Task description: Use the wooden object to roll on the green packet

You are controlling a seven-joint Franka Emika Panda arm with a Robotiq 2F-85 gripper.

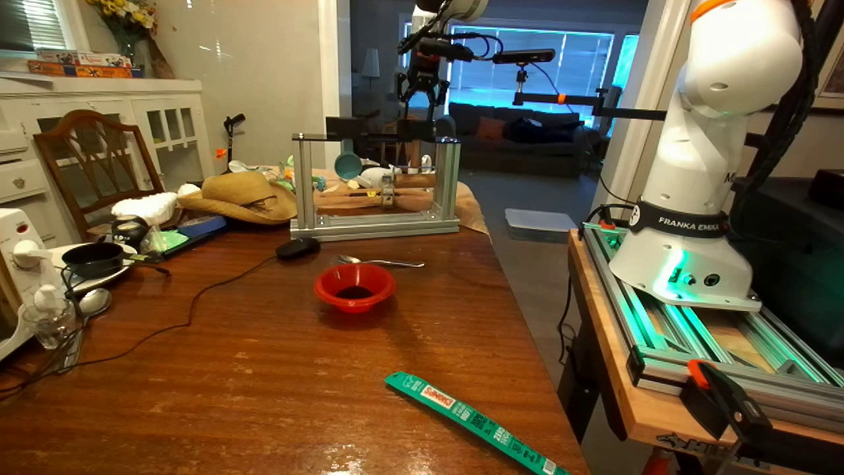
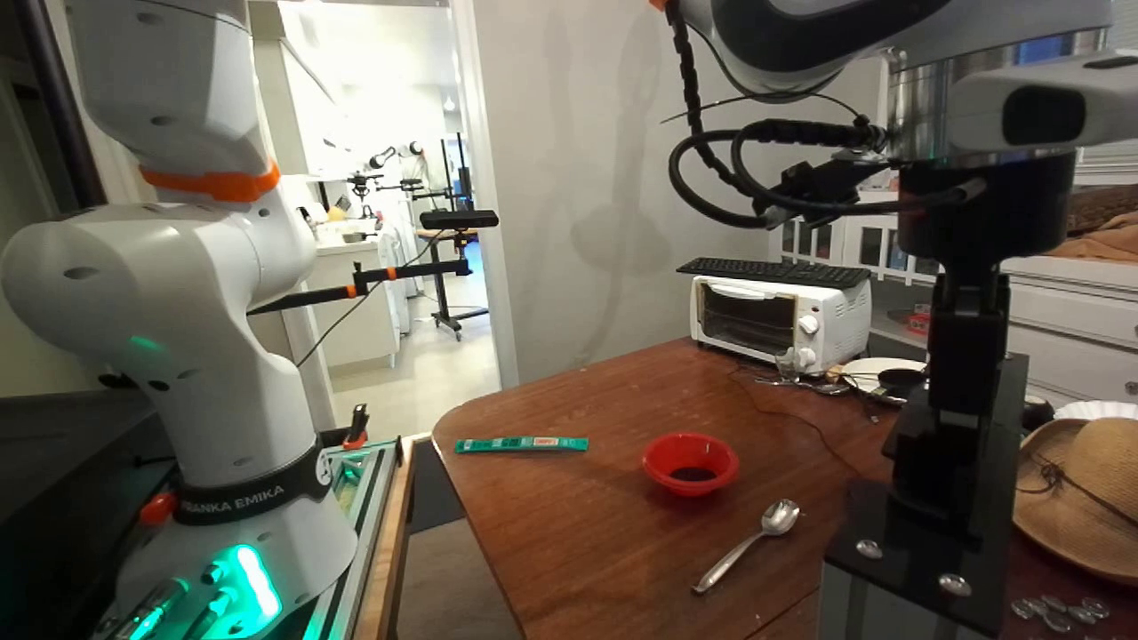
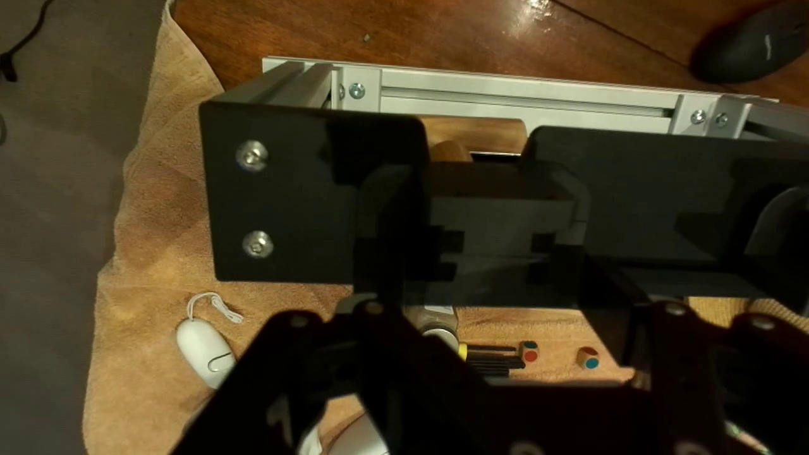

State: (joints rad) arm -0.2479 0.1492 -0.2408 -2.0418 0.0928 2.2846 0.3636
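The green packet (image 1: 472, 421) lies flat on the table near its edge; it also shows in an exterior view (image 2: 522, 444). The wooden object appears to be a tan wooden cylinder (image 1: 417, 180) low inside the metal stand, with a brown upright piece above it. In the wrist view its end (image 3: 490, 134) shows behind the black top plates, the rest hidden. My gripper (image 1: 421, 116) points down at the stand's top. Its fingers are apart, on either side of a dark block (image 3: 499, 221) in the top plates' gap. Whether they press on the block cannot be told.
The metal stand (image 1: 376, 227) stands beside a straw hat (image 1: 247, 194). A red bowl (image 1: 356, 293) and a spoon (image 2: 742, 553) lie between stand and packet. A black mouse (image 1: 298, 248) trails a cable. A toaster oven (image 2: 782, 320) stands at the table's far end.
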